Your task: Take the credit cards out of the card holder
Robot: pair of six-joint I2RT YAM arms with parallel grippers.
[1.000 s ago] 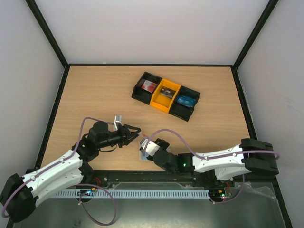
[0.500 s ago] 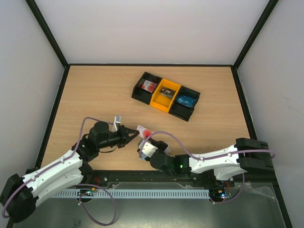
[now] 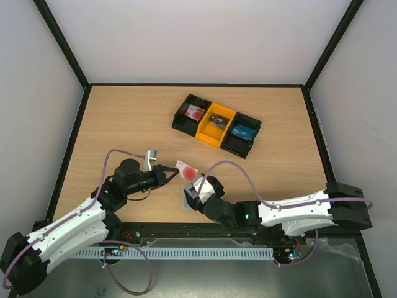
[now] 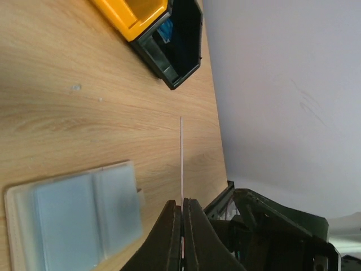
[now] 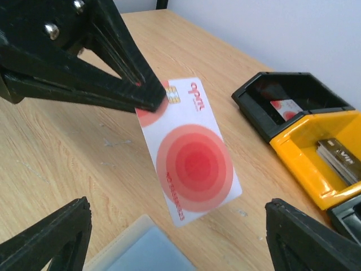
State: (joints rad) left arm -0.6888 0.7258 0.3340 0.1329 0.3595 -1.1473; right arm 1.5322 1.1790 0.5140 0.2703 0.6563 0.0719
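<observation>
Drawn clear of the translucent grey-blue sleeve (image 4: 73, 209), the white red-circled plastic card (image 5: 189, 152) stays clamped in the left gripper (image 3: 172, 172), best held firmly; right gripper (image 3: 195, 190) gapes.

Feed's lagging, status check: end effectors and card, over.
Left end effector shut on card, out of holder. Right end effector open above holder. Nothing blocking.

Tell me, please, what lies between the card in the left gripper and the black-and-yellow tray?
Nothing: in the top view, only bare table separates the card from the tray.
</observation>
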